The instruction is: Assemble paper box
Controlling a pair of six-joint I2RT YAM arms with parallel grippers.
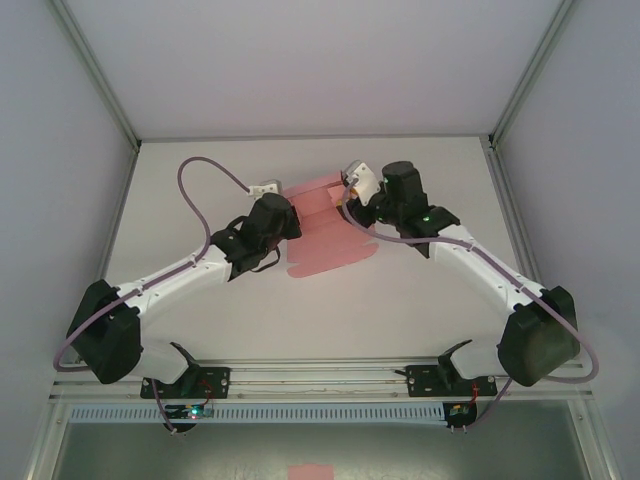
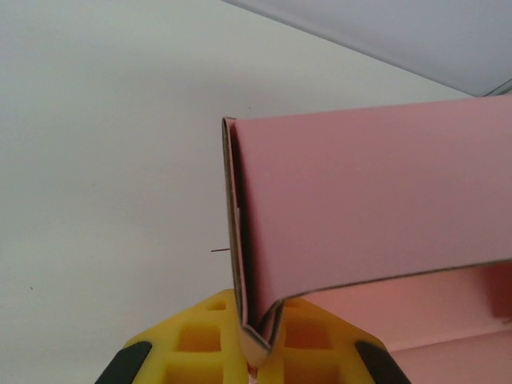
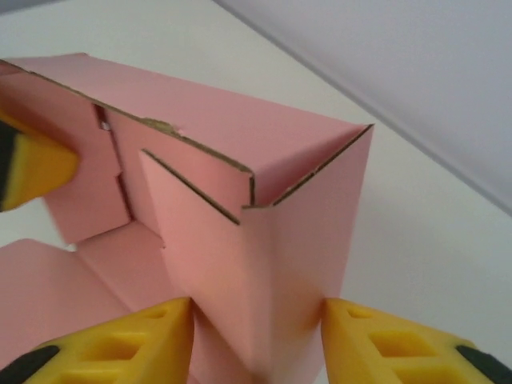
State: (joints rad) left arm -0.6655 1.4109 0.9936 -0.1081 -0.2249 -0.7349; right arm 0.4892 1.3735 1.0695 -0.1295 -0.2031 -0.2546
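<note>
Right now, the paper box is found at mid-table, toward the far side, btwn the two pincers. Part of it is folded up, while its near flaps are laid flat on the table. The left pincer is placed at the box's left end and the right pincer at its right end, w/ both arms angled inward. In the left wrist view, the left pincer is seen fully closed, w/ a doubled fold of pink card pinched btwn its yellow fingers. From that fold a wall of the paper box is raised upright and runs off to the right, w/ more card lying lower right and bare table behind. In the right wrist view, the right pincer is held approx half open, w/ a folded-up corner of the paper box set btwn its jaws. Its fingers are seen at the card on both sides, apparently touching, but whether the corner is actually clamped can't be told. The corner's top edges are not quite lined up, so raw card edges are shown. At that view's left edge, a finger of the left pincer is seen against the box's far wall. Pale table is seen to the right.
</note>
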